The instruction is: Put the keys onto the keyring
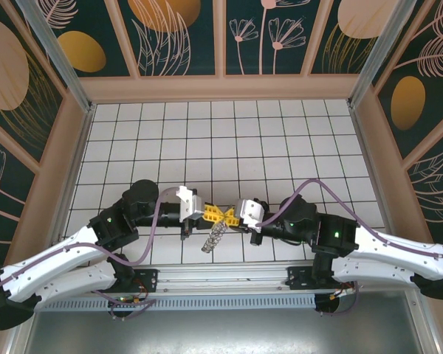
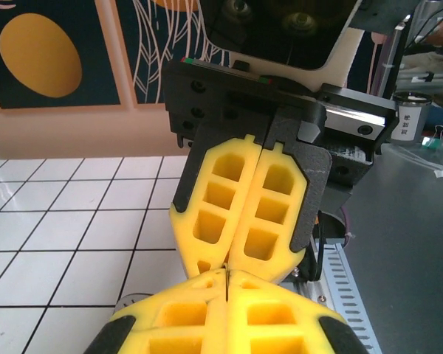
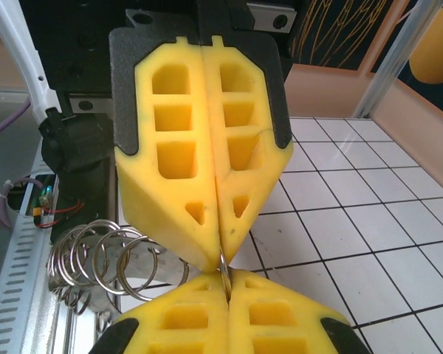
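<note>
My two grippers meet tip to tip above the near middle of the tiled floor. The left gripper (image 1: pixel 215 214) (image 2: pixel 227 279) and the right gripper (image 1: pixel 229 215) (image 3: pixel 227 286) both have their yellow fingers pressed together. A thin metal edge of the keyring (image 3: pixel 223 263) runs from one pair of tips into the other, so both pinch it. The rest of the keyring (image 1: pixel 214 238), a bunch of grey wire loops (image 3: pixel 103 257), hangs below and to the side of the tips. The keys are out of view.
The white tiled floor (image 1: pixel 221 140) stretches away behind the grippers, bounded by wooden walls (image 1: pixel 221 87) on three sides. A metal rail (image 1: pixel 221 284) carrying both arm bases runs along the near edge, with purple cables looping over each arm.
</note>
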Motion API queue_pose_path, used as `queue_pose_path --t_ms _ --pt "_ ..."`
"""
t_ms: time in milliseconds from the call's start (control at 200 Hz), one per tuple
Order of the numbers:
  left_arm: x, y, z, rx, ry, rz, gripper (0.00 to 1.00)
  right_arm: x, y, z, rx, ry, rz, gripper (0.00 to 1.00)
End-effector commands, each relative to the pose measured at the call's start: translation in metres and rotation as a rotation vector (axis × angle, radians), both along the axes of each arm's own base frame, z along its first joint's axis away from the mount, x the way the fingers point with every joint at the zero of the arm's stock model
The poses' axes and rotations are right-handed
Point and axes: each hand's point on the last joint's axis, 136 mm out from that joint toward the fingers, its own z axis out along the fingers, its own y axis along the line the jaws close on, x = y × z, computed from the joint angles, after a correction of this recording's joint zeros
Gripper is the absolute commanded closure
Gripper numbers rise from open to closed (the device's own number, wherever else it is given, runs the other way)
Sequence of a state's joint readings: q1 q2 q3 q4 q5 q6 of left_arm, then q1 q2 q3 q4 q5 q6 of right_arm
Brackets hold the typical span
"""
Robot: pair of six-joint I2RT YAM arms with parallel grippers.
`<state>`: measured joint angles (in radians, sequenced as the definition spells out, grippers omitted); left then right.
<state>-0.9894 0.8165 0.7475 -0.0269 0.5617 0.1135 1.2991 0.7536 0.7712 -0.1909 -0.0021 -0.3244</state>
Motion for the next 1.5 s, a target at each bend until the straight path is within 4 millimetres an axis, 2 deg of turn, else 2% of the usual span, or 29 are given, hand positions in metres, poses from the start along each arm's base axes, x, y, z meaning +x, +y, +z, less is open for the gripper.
queue_pose_path --t_ms 0,130,250,340,435,520,606,696,831,966,1036,1131,1281,1411,1496 --pt "-0.007 -0.002 0.022 -0.077 -0.018 -0.033 1.00 0.003 0.000 0.014 0.054 -0.025 -0.013 1.00" --pt "0.007 -0.002 0.004 0.044 -0.007 0.035 1.00 0.010 -0.005 0.015 0.035 -0.041 -0.059 1.00" --pt "0.017 -0.003 -0.011 0.152 -0.002 0.072 0.87 0.015 -0.002 0.008 -0.023 -0.045 -0.077 1.00" --pt "0.020 -0.005 -0.017 0.199 -0.003 0.074 0.84 0.018 0.003 0.004 -0.062 -0.047 -0.082 1.00" --pt "0.022 -0.007 -0.020 0.217 -0.009 0.074 0.85 0.019 0.006 0.003 -0.086 -0.050 -0.079 1.00" --pt "0.023 -0.008 -0.020 0.217 -0.010 0.072 0.94 0.018 0.006 0.006 -0.082 -0.053 -0.071 1.00" --pt "0.023 -0.007 -0.021 0.218 -0.011 0.075 0.98 0.015 0.004 0.013 -0.057 -0.056 -0.059 1.00" --pt "0.021 -0.006 -0.016 0.187 -0.015 0.073 1.00 0.011 0.002 0.021 -0.023 -0.058 -0.045 1.00" --pt "0.013 -0.004 0.002 0.087 -0.022 0.054 1.00 0.008 -0.003 0.030 0.033 -0.056 -0.039 1.00" --pt "0.006 -0.004 0.020 -0.033 -0.025 0.029 1.00 0.005 -0.007 0.031 0.076 -0.046 -0.032 1.00" --pt "0.003 -0.004 0.027 -0.084 -0.024 0.017 1.00 0.002 -0.008 0.032 0.094 -0.040 -0.022 0.96" --pt "0.003 -0.005 0.031 -0.117 -0.021 0.008 1.00 0.002 -0.008 0.033 0.116 -0.041 -0.023 0.91" --pt "-0.002 -0.004 0.038 -0.157 -0.024 -0.012 1.00 -0.002 -0.007 0.031 0.125 -0.031 0.003 0.89" --pt "-0.005 -0.002 0.044 -0.189 -0.028 -0.023 1.00 -0.004 -0.008 0.032 0.134 -0.031 0.008 0.89" --pt "-0.006 -0.002 0.044 -0.195 -0.024 -0.027 1.00 -0.005 -0.009 0.034 0.145 -0.038 0.016 0.93"
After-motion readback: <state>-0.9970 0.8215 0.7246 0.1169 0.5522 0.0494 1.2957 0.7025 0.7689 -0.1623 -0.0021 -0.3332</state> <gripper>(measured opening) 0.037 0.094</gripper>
